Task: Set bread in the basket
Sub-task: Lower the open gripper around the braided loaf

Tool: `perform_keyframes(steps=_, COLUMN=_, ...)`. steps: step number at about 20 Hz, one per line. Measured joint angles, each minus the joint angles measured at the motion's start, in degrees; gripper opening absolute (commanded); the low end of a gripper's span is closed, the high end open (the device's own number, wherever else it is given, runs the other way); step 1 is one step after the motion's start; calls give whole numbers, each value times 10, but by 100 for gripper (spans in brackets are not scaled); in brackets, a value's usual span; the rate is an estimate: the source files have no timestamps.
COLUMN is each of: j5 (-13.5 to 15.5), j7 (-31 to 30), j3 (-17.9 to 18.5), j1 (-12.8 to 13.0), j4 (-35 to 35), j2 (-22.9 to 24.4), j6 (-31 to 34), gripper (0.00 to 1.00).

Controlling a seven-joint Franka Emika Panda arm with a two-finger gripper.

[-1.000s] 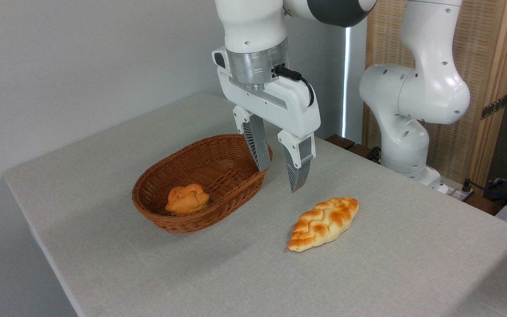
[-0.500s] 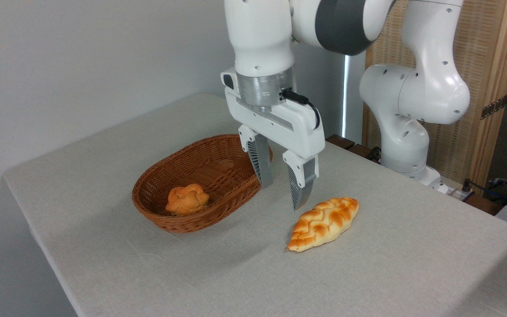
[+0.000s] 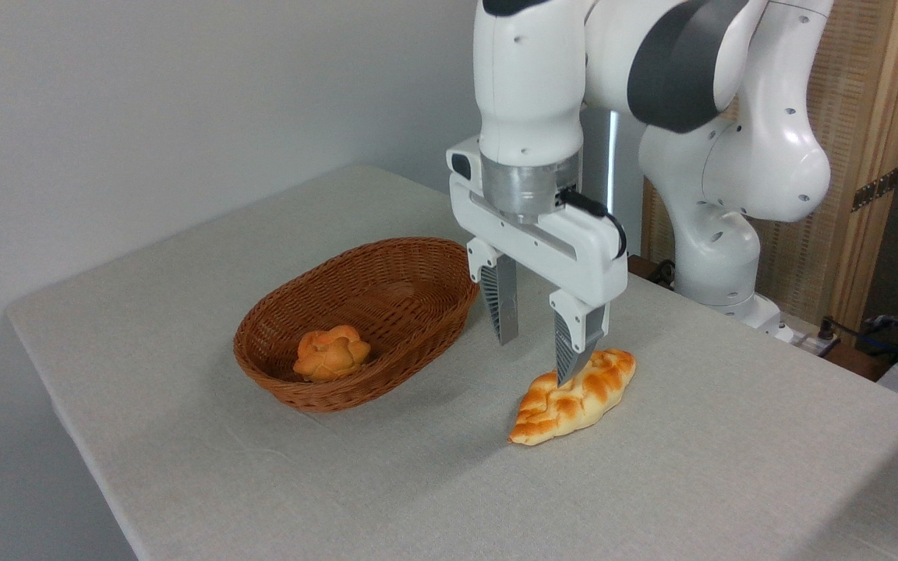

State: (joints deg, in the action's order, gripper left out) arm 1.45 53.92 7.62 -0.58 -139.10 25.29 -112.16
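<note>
Bread (image 3: 574, 399) lies on the pale grey surface (image 3: 262, 483), to the right of the basket (image 3: 355, 323) and apart from it, with a strip of bare cloth between them. Nothing sits on that strip. The white robot arm comes down from above, and its gripper (image 3: 539, 351) hangs over the far end of the loaf with its two grey fingers spread wide, holding nothing. The right finger (image 3: 574, 347) overlaps the loaf's far top edge in this view; whether it touches the crust cannot be told. The left finger hangs above bare cloth between loaf and basket.

One loaf: long, braided, golden-brown on top with paler cream sides and pointed ends, lying at a slant with its near tip toward the left.

One basket: oval, reddish-brown wicker with low flared sides, wider than the loaf. Inside it, at the near left end, rests one small round knobbly orange bun (image 3: 331, 352).

One arm, one gripper.
</note>
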Motion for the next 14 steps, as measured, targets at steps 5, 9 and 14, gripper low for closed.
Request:
perform_keyframes(steps=5, j5=-9, j7=0, j3=0, j1=1, j4=-31, j2=5, j6=-23, gripper=100)
perform_keyframes(steps=9, j5=-32, j7=0, j3=1, j1=1, j4=-39, j2=6, j6=-24, gripper=100)
perform_keyframes(steps=14, j5=-33, j7=0, j3=1, j1=1, j4=-58, j2=6, j6=-48, gripper=100)
